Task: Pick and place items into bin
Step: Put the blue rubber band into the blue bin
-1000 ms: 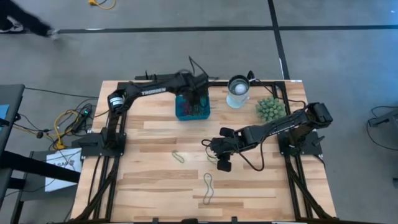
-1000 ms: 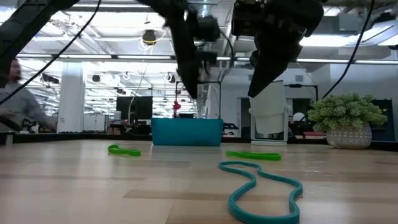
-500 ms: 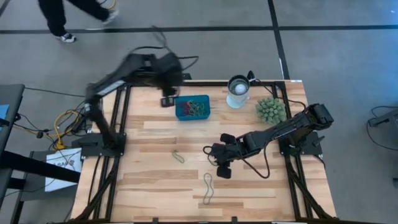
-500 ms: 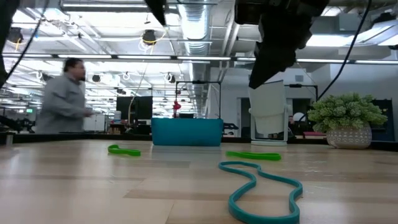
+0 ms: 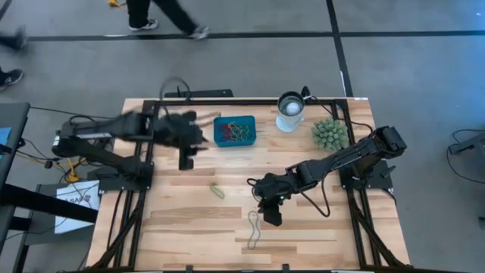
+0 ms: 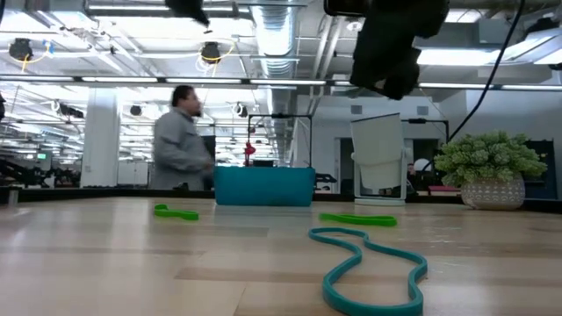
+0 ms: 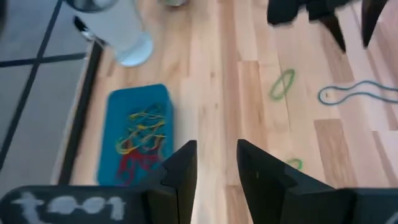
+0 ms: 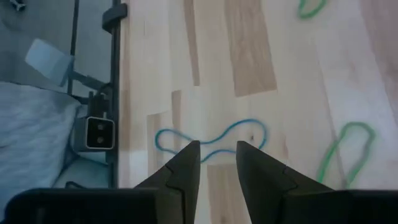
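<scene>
A thin teal rubber band [image 5: 253, 230] lay twisted on pale wood-plank table [image 5: 182, 227], at six o'clock from the right gripper [image 5: 270, 216], which gaped slightly, empty.

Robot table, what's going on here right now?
Two arms are clearing rubber bands into the teal bin, which already holds a tangle of them. The left gripper is empty, beside the bin. The right gripper, open, hovers above the blue-grey band. Two green bands also remain on the table.
</scene>
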Robot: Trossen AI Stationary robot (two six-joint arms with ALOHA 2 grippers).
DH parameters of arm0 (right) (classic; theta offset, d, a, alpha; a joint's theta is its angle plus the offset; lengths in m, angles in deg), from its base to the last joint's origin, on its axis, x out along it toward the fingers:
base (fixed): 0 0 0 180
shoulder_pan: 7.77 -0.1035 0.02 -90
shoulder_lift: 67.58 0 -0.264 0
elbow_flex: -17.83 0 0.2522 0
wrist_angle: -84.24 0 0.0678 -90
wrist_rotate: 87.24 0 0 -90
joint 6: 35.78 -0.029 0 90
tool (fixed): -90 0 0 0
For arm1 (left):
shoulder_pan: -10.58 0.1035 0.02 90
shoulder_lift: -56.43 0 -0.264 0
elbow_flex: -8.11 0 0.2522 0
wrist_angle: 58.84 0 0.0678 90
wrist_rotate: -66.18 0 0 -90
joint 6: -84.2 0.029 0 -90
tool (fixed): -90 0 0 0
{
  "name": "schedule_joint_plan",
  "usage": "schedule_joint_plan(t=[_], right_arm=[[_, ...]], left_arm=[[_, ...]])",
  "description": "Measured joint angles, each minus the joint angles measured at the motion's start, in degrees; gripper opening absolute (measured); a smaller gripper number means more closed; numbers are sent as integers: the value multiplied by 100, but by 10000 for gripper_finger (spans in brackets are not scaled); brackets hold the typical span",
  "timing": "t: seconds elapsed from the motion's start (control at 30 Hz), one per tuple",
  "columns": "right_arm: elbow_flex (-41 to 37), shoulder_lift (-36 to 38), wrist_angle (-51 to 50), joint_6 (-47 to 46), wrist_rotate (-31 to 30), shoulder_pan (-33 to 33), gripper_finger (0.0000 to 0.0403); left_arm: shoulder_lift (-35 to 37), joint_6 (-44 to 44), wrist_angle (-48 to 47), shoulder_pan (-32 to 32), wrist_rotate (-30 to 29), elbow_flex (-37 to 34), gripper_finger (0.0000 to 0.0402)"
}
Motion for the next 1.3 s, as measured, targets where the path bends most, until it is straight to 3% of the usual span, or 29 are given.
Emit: schedule_joint_plan(t=[0.23, 0.43, 0.57, 0.93, 1.3], right_arm=[[0, -69, 38, 63, -293, 123, 98], [6, -544, 63, -157, -392, 196, 98], [232, -1123, -339, -723, -348, 191, 98], [2144, -2359, -2480, -361, -501, -6, 98], [2649, -2986, -2663, -500, -538, -1, 97]], left_arm=[[321, -411, 2206, -621, -464, -2379, 105], [272, -757, 3569, -934, -610, -3481, 105], [274, -889, 3808, -1027, -769, -3701, 105], [272, -939, 3837, -1038, -927, -3718, 105], [270, -977, 3693, -1232, -884, -3718, 105]])
